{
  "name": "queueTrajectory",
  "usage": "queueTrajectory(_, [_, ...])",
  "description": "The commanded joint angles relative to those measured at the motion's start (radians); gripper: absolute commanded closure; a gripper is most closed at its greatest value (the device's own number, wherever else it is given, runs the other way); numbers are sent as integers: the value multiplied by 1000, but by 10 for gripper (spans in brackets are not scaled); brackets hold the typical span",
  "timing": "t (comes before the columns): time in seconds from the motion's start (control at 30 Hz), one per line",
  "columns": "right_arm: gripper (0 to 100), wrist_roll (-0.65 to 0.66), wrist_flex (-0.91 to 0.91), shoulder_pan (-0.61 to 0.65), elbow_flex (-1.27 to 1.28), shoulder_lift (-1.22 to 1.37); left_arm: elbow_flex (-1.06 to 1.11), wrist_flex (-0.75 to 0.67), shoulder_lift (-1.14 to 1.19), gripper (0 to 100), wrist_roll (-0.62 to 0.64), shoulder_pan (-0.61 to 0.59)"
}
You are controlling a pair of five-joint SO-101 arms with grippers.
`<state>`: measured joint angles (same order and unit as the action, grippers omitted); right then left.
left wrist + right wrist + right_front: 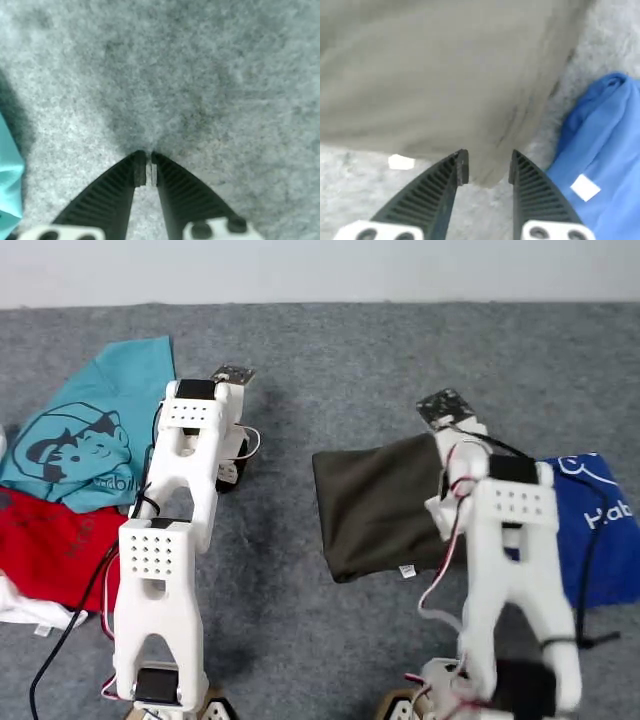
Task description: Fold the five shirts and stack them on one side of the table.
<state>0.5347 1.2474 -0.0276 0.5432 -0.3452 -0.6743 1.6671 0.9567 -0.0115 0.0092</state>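
Olive cloth lies just under the right gripper (487, 165), its jaws partly open astride the edge of the folded olive shirt (378, 505) and holding nothing. The blue shirt (600, 540) sits just beside it. The left gripper (146, 167), tips pinched together and empty, rests on bare table (400, 360). The step in hand looks like stacking olive onto blue, which calls for a firm pinch on that edge. The red shirt (50, 540) and teal shirt (110, 410) wait unfolded beyond.

Blue shirt (610, 552) cut by edge, white shirt (20, 608) partly under red shirt (50, 540)
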Motion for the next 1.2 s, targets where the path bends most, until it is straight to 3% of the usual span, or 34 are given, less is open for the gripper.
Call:
queueTrajectory(0.0, [855,-38,35,42,80,-142,18,20,34,959,-6,15])
queueTrajectory(0.17, [855,-44,-154,18,330,-189,18,20,34,959,-6,15])
queueTrajectory(0.3, [855,-34,-343,-74,460,-189,18,20,34,959,-6,15])
queueTrajectory(0.5, [855,150,-521,-194,565,-189,18,20,34,959,-6,15])
queueTrajectory(0.63, [855,180,-642,-236,608,-189,18,20,34,959,-6,15])
queueTrajectory(0.77, [855,175,-572,-231,598,-202,18,20,34,959,-6,15])
queueTrajectory(1.03, [855,107,-139,-225,416,-403,18,20,34,959,-6,15])
queueTrajectory(1.17, [855,23,-142,-208,338,-415,18,20,34,959,-6,15])
